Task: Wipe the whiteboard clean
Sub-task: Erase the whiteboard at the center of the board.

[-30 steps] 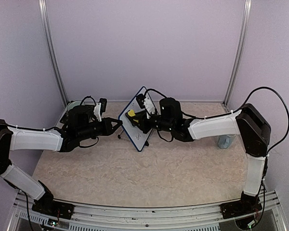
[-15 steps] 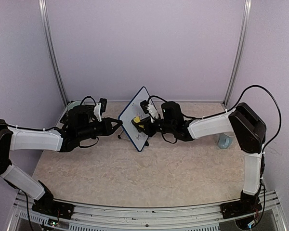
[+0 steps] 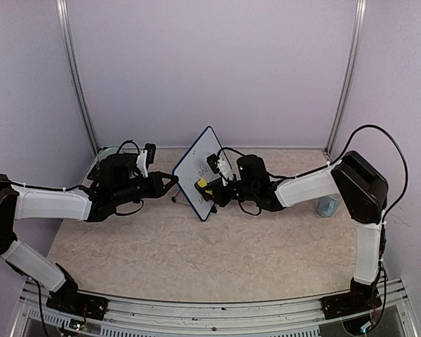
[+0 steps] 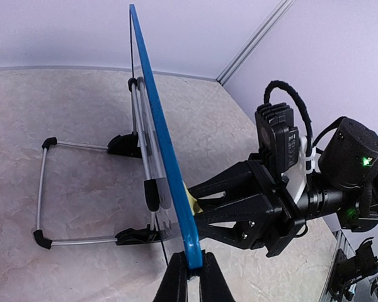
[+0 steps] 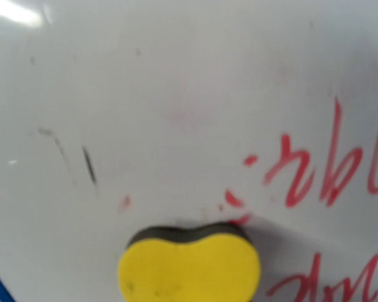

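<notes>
A: Where does the whiteboard (image 3: 195,161) stand?
B: Near the far edge of the bench (image 3: 196,260), about midway along it. It is propped on a wire stand (image 4: 41,189) with black feet (image 4: 127,145), nearly upright and slightly tilted.
A: Its look?
B: A glossy white face in a thin blue frame (image 4: 156,119), turned toward the bench's right edge.
A: Is it clean?
B: No. Red writing (image 5: 327,170) marks the right part in the close view. Left of that are faint grey strokes and pink smudges.
</notes>
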Controlling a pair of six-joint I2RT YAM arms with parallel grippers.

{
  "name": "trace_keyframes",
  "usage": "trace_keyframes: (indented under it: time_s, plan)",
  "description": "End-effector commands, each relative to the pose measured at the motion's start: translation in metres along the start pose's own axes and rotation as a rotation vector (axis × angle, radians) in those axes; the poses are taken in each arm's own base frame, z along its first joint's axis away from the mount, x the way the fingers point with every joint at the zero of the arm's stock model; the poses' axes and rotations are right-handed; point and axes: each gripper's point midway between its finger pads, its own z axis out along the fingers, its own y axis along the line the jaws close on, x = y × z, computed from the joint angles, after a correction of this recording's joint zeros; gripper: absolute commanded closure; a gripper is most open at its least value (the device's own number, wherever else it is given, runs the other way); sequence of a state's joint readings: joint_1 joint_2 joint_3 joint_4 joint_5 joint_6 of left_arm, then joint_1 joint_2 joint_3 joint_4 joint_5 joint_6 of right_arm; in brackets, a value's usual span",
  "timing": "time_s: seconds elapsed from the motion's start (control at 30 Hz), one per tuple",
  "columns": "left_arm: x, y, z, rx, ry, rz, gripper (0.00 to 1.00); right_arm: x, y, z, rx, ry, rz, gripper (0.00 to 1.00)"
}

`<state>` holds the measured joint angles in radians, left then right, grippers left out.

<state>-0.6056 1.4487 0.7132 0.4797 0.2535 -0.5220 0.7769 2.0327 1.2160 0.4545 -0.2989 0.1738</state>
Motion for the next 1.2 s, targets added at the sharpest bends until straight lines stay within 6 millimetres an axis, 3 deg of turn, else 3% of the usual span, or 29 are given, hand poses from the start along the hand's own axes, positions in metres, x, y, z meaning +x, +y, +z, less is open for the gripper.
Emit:
trace_keyframes:
  time_s: [0.0,0.17,0.27,0.47,0.63,0.73,0.9,1.17]
  plan:
    - [-0.003,-0.012,-0.001,0.048,-0.009,0.003,0.95,0.038,0.002,0.003,-0.005,0.086,0.034,0.92]
    - [-0.002,-0.012,0.0,0.049,-0.005,0.001,0.95,0.046,0.003,-0.002,-0.003,0.102,0.035,0.93]
    - [-0.001,-0.012,0.0,0.051,-0.002,0.001,0.95,0.038,0.004,-0.006,0.001,0.085,0.022,0.93]
    - [0.0,-0.011,0.002,0.052,0.002,-0.003,0.95,-0.03,0.009,-0.016,0.005,-0.053,-0.025,0.93]
    - [-0.001,-0.012,0.001,0.05,-0.002,0.0,0.95,-0.059,0.005,-0.005,0.024,-0.088,-0.049,0.93]
    - [-0.002,-0.011,0.0,0.046,-0.006,0.003,0.95,-0.055,0.002,0.005,0.024,-0.07,-0.043,0.93]
    - [-0.003,-0.012,-0.001,0.047,-0.007,0.005,0.95,-0.027,-0.001,0.014,0.01,-0.016,-0.01,0.93]
    - [0.0,-0.012,0.001,0.052,0.001,0.0,0.95,0.011,0.019,0.014,-0.054,0.047,0.003,0.93]
